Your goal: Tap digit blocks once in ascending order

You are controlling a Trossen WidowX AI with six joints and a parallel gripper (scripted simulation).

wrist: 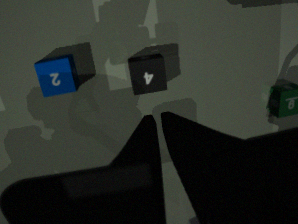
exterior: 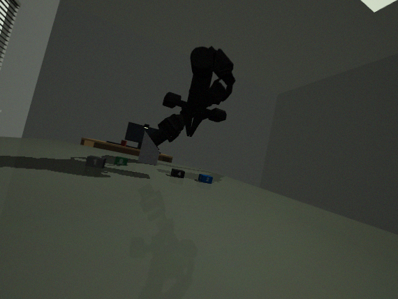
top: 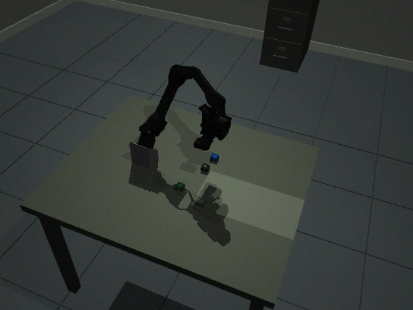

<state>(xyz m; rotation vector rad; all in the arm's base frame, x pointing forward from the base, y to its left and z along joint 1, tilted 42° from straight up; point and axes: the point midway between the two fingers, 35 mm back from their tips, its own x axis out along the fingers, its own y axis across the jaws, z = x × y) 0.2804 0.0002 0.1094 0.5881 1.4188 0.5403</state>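
A pale olive worktop (top: 90, 210) (exterior: 265, 244) with a dark rim is set on a blue-grey tiled floor (top: 344, 109); a filing cabinet (top: 284, 54) is placed beyond its far edge. A brighter patch (top: 261, 203) is cast inward from the right edge in the top view. Four small blocks are laid near the worktop's middle, away from all corners: a blue block (top: 214, 158) (exterior: 205, 179) (wrist: 56, 77) marked 2, nearest the far edge; a black block (top: 205, 168) (exterior: 178, 173) (wrist: 148, 77) marked 4, just beside it; a green block (top: 179, 186) (exterior: 121, 161) (wrist: 285, 101) – digit not clearly legible; and a grey block (top: 200, 202) (exterior: 95, 161) marked 1, nearest the near edge – in shadow. The gripper (top: 201, 144) (exterior: 189, 135) (wrist: 157, 122) is held above the worktop, fingers together, nothing clamped.
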